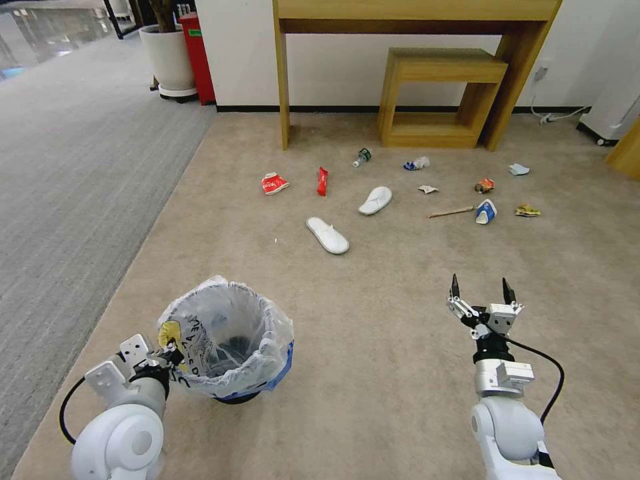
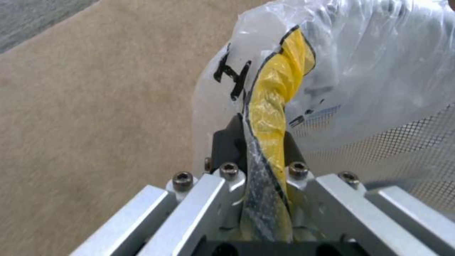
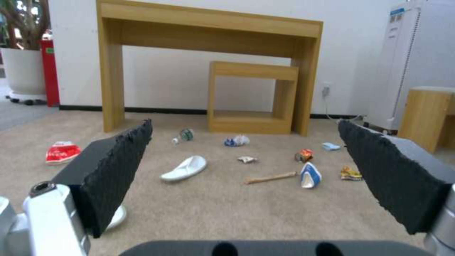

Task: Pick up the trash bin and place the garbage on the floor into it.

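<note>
Beige floor [image 1: 400,333], garbage [image 1: 377,199] strewn near the wooden table [image 1: 413,13]. My left gripper [image 2: 263,149] pinches the trash bin [image 1: 227,337] by its bag-lined rim (contents indistinct). My right gripper [image 1: 480,290], right of the bin, stands spread, empty.

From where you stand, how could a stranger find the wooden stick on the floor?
Look at the low wooden shelf by the wall. On the carpet before it, left of the blue-white cup, lies the stick, the only thin brown piece.
</note>
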Robot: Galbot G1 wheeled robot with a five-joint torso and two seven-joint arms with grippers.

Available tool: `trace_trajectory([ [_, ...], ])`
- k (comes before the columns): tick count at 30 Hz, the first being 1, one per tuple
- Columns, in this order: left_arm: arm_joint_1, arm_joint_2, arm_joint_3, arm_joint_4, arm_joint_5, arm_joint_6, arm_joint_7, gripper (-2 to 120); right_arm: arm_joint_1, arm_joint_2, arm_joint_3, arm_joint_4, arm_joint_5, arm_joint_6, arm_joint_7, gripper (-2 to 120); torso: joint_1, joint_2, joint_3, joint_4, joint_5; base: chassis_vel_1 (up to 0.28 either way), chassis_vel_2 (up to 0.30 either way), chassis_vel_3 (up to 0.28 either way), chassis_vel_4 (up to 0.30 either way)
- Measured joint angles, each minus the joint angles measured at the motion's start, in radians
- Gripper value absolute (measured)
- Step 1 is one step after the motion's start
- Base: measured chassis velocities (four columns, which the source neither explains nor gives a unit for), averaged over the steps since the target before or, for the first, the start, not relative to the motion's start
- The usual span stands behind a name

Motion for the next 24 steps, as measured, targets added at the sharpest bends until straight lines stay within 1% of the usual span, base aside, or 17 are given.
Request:
trace_trajectory([
  [7,-0.003,0.009,-0.006,0.002,-0.001,0.000,0.000,3,0.004,0.000,-0.001,0.000,0.002,-0.002,-0.001,100,0.000,0.000,0.000,-0.0003,-0.0001,-0.167,0.162,0.158,-0.174],
  [15,-0.008,0.018,-0.013,0.014,-0.005,-0.001,-0.001,3,0.008,0.002,-0.004,-0.001,0.003,-0.003,-0.002,100,0.000,0.000,0.000,0.0003,0.0000,-0.150,0.158,0.167,-0.155],
  [17,-0.008,0.020,-0.014,0.015,-0.006,-0.002,-0.001,3,0.006,0.002,-0.004,-0.001,0.003,-0.003,-0.003,100,0.000,0.000,0.000,-0.0002,-0.0005,-0.217,0.220,0.226,-0.258],
  [19,-0.008,0.021,-0.014,0.015,-0.006,-0.002,-0.001,3,0.006,0.003,-0.005,-0.001,0.003,-0.003,-0.004,100,0.000,0.000,0.000,-0.0002,0.0002,-0.254,0.248,0.231,-0.255],
  [24,-0.006,0.021,-0.015,0.015,-0.005,-0.004,-0.001,3,0.003,0.004,-0.005,0.000,0.002,-0.003,-0.005,100,0.000,0.000,0.000,0.0000,-0.0002,-0.262,0.252,0.253,-0.252],
])
